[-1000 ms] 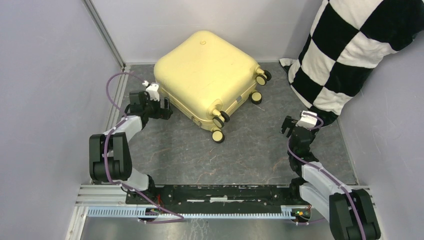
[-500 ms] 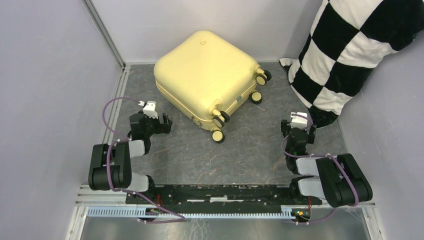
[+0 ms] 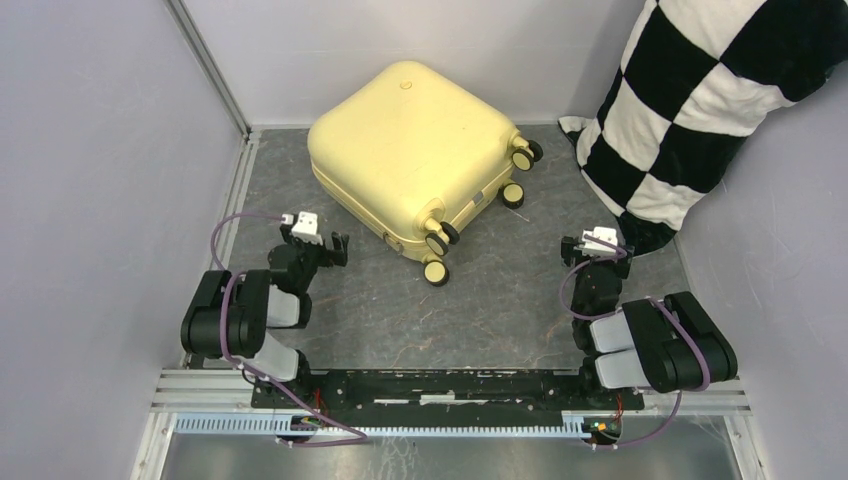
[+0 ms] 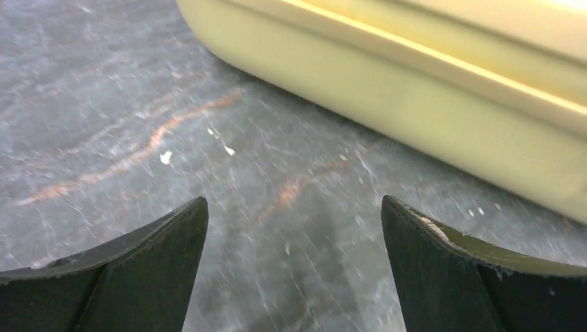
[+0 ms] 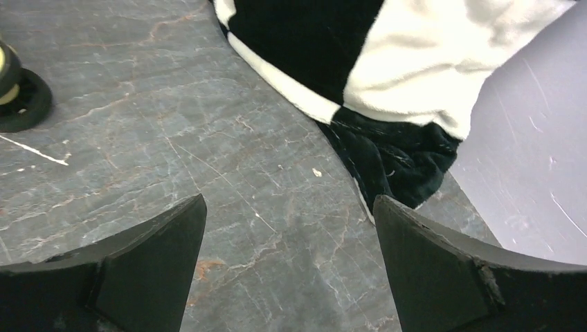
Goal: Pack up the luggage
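Note:
The luggage [image 3: 410, 140], a pale-yellow hard-shell suitcase, lies shut on its side at the back middle, its caster wheels [image 3: 436, 272] facing front-right. Its lower edge [image 4: 443, 90] shows in the left wrist view. My left gripper [image 3: 325, 248] is open and empty, low over the floor a short way left of the luggage, fingertips [image 4: 180, 228] apart. My right gripper [image 3: 585, 250] is open and empty, beside the checkered pillow's lower corner, with one wheel [image 5: 21, 97] at that view's left edge.
A black-and-white checkered pillow [image 3: 700, 90] leans in the back right corner, its corner [image 5: 387, 145] on the floor in front of my right gripper. Grey walls close in left, back and right. The floor [image 3: 450, 320] is dark marbled grey.
Both arms have moved only a little. The left gripper drew away from the luggage's left side; the right gripper hardly shifted. The luggage has not moved.

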### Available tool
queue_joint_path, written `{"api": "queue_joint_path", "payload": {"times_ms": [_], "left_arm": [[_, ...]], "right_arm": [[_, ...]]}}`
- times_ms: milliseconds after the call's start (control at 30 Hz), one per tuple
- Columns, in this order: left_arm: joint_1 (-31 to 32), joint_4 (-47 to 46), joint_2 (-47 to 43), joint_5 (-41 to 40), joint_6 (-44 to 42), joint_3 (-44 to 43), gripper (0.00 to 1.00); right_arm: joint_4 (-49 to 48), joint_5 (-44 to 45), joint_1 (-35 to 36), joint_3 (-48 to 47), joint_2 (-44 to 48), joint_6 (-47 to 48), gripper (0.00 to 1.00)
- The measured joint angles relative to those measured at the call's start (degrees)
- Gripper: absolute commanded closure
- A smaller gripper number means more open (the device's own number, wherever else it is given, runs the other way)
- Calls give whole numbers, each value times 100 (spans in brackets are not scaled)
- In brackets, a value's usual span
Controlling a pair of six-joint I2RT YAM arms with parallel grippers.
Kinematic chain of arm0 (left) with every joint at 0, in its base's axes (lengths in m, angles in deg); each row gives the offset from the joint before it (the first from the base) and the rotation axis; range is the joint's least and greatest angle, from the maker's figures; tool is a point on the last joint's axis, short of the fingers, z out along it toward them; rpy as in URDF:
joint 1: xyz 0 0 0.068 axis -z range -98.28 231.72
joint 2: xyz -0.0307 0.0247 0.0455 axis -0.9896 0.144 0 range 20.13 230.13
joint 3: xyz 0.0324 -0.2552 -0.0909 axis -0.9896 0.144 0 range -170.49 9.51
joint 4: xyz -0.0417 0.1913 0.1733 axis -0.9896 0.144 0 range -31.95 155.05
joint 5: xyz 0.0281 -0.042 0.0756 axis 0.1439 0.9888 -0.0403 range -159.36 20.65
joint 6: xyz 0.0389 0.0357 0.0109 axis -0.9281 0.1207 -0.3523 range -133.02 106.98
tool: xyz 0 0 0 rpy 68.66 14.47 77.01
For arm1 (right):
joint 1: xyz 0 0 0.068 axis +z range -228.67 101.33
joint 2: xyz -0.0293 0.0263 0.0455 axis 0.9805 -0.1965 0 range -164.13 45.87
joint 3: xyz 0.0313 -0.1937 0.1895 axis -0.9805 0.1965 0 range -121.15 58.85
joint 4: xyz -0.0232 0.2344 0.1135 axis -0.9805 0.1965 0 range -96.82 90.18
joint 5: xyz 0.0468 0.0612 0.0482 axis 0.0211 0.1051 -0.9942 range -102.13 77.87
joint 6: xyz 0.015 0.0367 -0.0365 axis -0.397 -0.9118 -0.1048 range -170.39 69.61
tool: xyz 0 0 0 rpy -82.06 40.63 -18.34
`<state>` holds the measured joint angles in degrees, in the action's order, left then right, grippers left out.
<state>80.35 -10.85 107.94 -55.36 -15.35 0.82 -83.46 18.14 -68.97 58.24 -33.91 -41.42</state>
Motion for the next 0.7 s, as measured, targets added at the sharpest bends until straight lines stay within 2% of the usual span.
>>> {"api": "queue_joint_path", "payload": {"times_ms": [233, 700], "left_arm": [[48, 127, 20, -535, 2, -389, 0], [48, 153, 20, -649, 2, -389, 0]], "right_arm": [[-26, -293, -166, 0, 50, -7, 2], [-39, -374, -188, 0, 50, -7, 2]]}}
